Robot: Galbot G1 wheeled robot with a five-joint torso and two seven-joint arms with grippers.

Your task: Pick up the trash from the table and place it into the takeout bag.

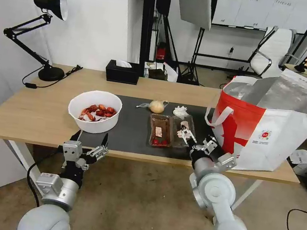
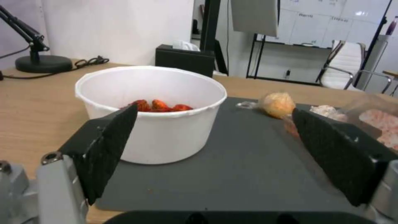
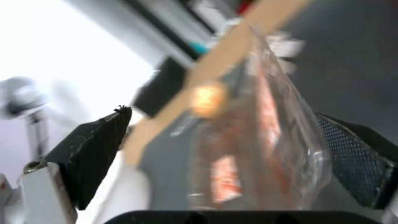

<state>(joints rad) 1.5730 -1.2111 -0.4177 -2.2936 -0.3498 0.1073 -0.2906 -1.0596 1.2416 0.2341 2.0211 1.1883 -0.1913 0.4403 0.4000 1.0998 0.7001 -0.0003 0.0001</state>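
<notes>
Long light-wood table (image 1: pixel 28 109) with a large dark grey mat (image 1: pixel 132 131) laid across its middle. On the mat's left end, a round white bowl of red shells (image 1: pixel 94 111), upright; same bowl (image 2: pixel 153 109) close ahead in the left wrist view. Toward the back of the mat, a knotted clear bag with a tan lump (image 1: pixel 156 106), and just beside it a crumpled white tissue (image 1: pixel 180 111). Nearer the front edge, a clear hinged plastic tray with food scraps (image 1: pixel 170 131), lying opened flat. At the table's right end, a large boxy white-and-red takeout bag (image 1: pixel 269 131) with silver foil lining, standing open, apart from the tray. Left gripper (image 1: pixel 91 139) at the front edge before the bowl, fingers spread wide, touching nothing. Right gripper (image 1: pixel 188 136) over the tray's right half; in the right wrist view, black pads (image 3: pixel 95 149) apart with the clear tray (image 3: pixel 257 146) between them, not clamped. Against the far edge, a black tissue box (image 1: pixel 122 71) and a black desk lamp (image 1: pixel 43 31).
</notes>
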